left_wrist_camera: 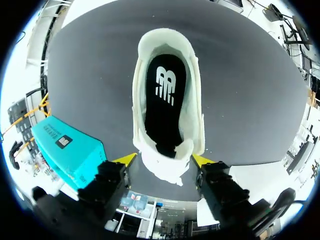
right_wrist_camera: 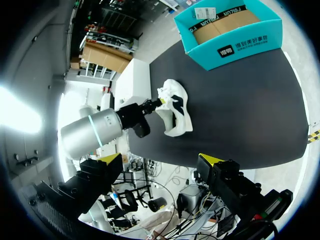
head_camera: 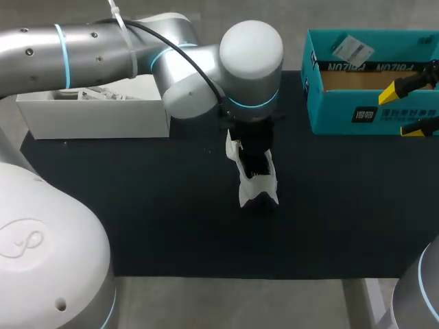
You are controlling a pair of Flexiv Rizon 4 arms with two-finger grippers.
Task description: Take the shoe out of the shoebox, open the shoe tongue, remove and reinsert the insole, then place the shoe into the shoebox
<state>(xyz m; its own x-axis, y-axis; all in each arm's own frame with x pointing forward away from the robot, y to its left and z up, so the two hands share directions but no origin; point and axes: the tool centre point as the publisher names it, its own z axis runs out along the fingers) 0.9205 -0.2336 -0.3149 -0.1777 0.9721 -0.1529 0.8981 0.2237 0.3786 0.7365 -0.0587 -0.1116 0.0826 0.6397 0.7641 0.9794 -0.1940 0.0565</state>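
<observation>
Shoe [head_camera: 257, 184]: a white trainer, about the middle of the dark desk [head_camera: 137, 205], well clear of all four edges. My left arm [head_camera: 103, 44] comes in from the far left corner and ends right above it. In the left wrist view I look straight down into the shoe's opening, where a black insole [left_wrist_camera: 164, 107] with a white logo lies flat inside. The left tool [left_wrist_camera: 165, 159] is closed on the shoe. Its two yellow tips press on the white upper at the end nearest the wrist, one from each side. I cannot tell whether the sole rests on the desk or hangs just above it.

My right tool [right_wrist_camera: 160, 160] is at the desk's right edge, toward the far corner. Its fingers are spread wide, with nothing between them.

Just beside it, at the far right corner, the teal shoebox [head_camera: 374, 116] stands open. It shows a brown cardboard inside and a white tag on its back wall. It is well apart from the shoe.

At the far left corner sits a white box [head_camera: 96, 116], partly hidden under the left arm.
</observation>
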